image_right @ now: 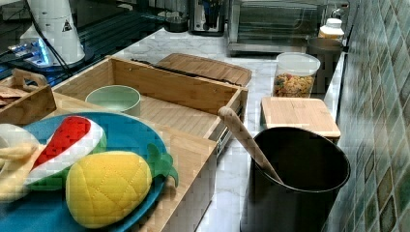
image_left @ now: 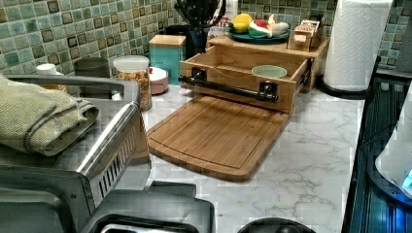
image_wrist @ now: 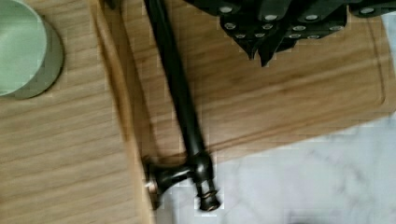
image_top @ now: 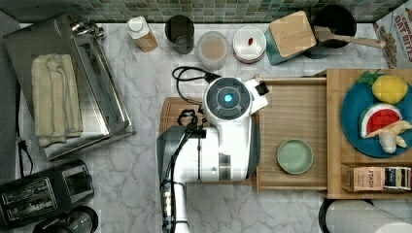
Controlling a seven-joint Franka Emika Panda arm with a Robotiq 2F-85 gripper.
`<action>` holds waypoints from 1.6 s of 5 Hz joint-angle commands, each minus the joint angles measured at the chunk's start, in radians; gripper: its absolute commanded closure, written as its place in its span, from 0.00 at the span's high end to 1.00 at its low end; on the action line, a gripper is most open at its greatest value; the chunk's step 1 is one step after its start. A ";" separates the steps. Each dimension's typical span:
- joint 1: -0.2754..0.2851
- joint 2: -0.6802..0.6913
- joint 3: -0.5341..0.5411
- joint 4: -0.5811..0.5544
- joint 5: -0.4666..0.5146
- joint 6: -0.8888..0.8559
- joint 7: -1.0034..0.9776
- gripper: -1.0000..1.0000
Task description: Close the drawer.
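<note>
You have one drawer [image_top: 296,114] here, pulled well out from under the wooden shelf [image_top: 334,145], toward the top view's left. Its front edge hangs over one cutting board [image_left: 216,136] that lies on the marble counter [image_left: 311,160]. In the drawer stands one green bowl [image_top: 295,156], near the corner at the top view's lower side. One dark bar handle [image_left: 228,89] runs along the drawer front, held by two posts.

The gripper [image_wrist: 266,39] is above the cutting board, much higher than the handle and on its outer side, not touching it as far as you can see in the wrist view. The fingers look close together, with only a thin gap and nothing between them.

On the shelf you can count one blue plate [image_top: 354,107] with toy fruit: one pineapple [image_right: 109,186], one watermelon slice [image_right: 65,140], and one pale piece at the edge that I cannot name. Beside it is one small wooden box [image_top: 374,178] of tea bags; one label reads "STASH". In the top view's upper right corner is one carton [image_top: 396,34] with the letters "OAT BITE".

At the back wall stand one jar of cereal [image_right: 295,75], one teal canister with wooden lid [image_left: 166,53] and one black pot with a wooden spoon [image_right: 297,181].
</note>
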 commanded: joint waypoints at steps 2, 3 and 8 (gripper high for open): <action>0.056 0.027 0.010 -0.052 -0.055 0.132 -0.095 0.00; 0.049 0.067 0.015 -0.062 -0.082 0.160 -0.062 0.00; 0.014 0.136 0.030 -0.172 -0.230 0.302 -0.076 0.00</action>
